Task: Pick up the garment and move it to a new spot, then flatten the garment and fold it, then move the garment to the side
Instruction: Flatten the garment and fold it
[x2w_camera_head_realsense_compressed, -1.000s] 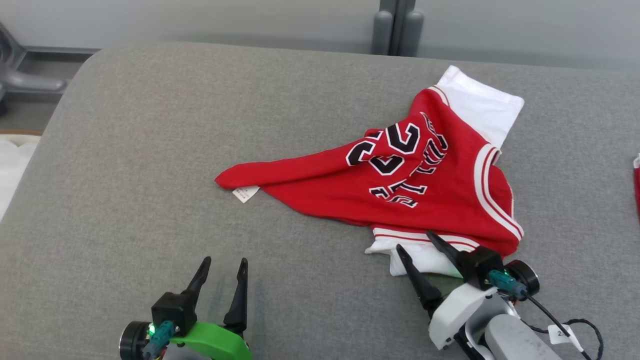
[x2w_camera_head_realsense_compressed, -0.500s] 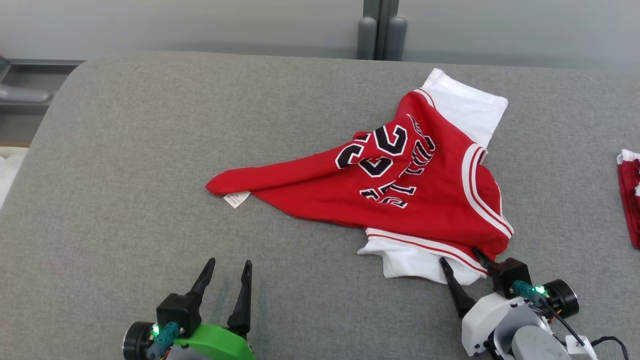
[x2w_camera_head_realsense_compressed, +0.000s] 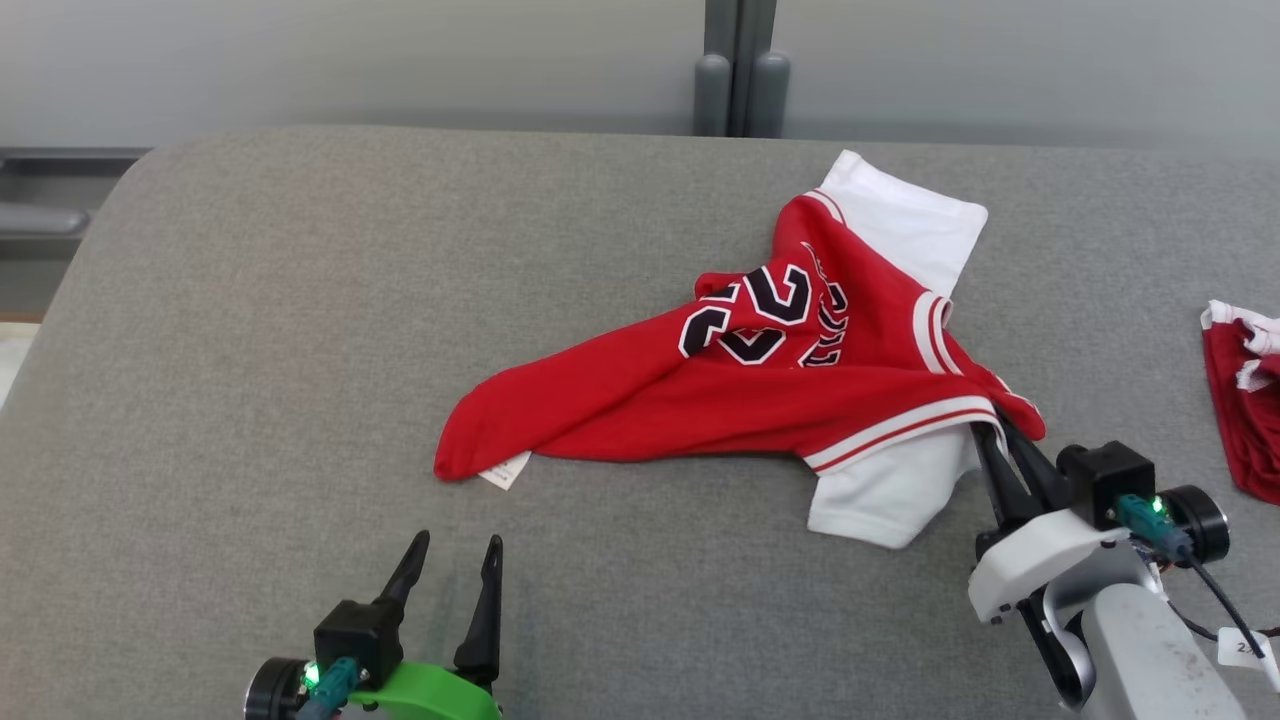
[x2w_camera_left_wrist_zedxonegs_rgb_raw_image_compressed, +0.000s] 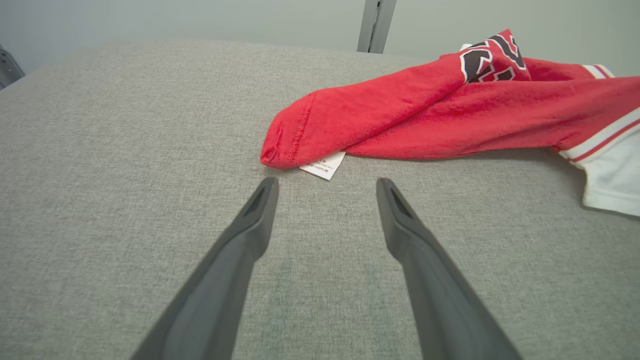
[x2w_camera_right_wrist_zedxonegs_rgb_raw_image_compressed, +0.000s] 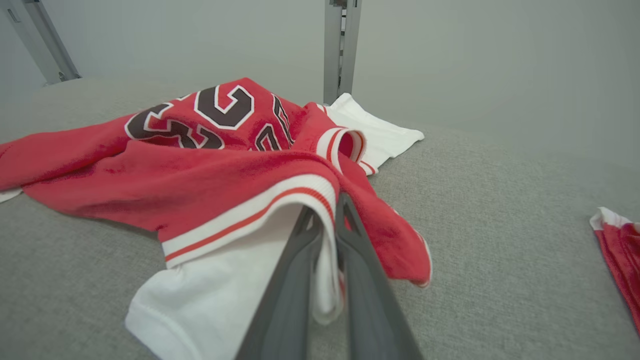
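Red-and-white jersey (x2w_camera_head_realsense_compressed: 760, 390), crumpled, centre-right on grey padded surface (x2w_camera_head_realsense_compressed: 300, 300). Its striped trim pinched between the closed fingers of the right gripper (x2w_camera_head_realsense_compressed: 994, 436) (cloth raised there). The left gripper (x2w_camera_head_realsense_compressed: 457, 542) spread wide, empty, near the label (x2w_camera_left_wrist_zedxonegs_rgb_raw_image_compressed: 322, 165).

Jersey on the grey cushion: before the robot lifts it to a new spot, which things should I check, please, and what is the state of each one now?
1. Grip: right pincer shut on the jersey: ok; it pinches the striped edge beside the white part.
2. Grip catches every layer: cannot tell.
3. Other arm: left pincer open and apart from the jersey: ok.
4. Shape: jersey flat: not ok; it is bunched and twisted.
5. Neighbour: second red cloth apart from the jersey: ok; it lies at the right edge.
6. Room: bare grey surface for a new spot: ok, on the left.
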